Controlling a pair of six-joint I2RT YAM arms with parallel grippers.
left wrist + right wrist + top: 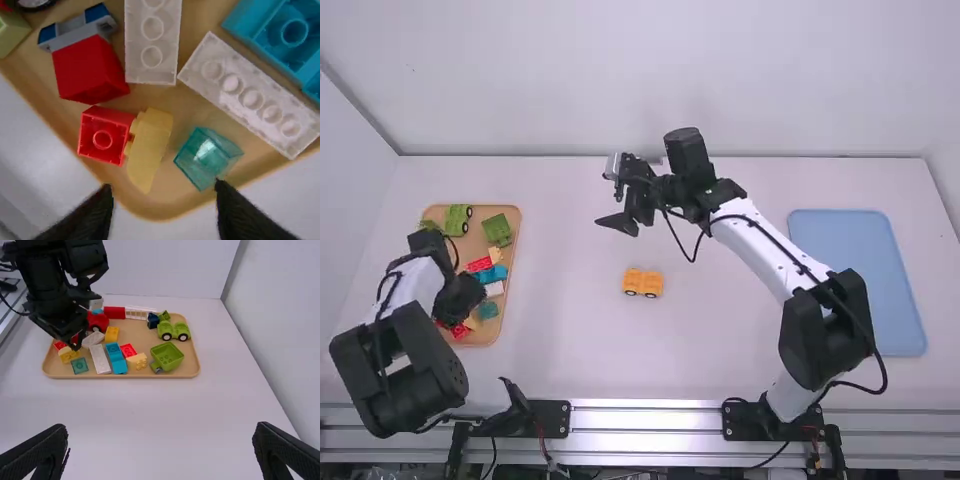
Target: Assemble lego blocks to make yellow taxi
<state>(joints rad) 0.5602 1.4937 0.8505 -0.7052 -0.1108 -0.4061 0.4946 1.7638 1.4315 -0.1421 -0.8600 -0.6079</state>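
High view: yellow wheeled block (643, 283) nearer the arm bases (775, 418) than the spread, empty right gripper (608, 197).

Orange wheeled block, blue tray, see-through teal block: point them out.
Orange wheeled block (643, 281): high view, its body.
Blue tray (856, 282): high view, its bare surface.
See-through teal block (200, 159): left wrist view, its largest face.

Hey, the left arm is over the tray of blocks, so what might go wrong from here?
The open left end effector might drag along the hollow red plastic brick when gripping the curved yellow plastic brick, since they lie right against each other.

A finger could land on the translucent teal plastic block close by.

The yellow-orange plastic car base stands on wheels, so it may roll if pressed off-centre.
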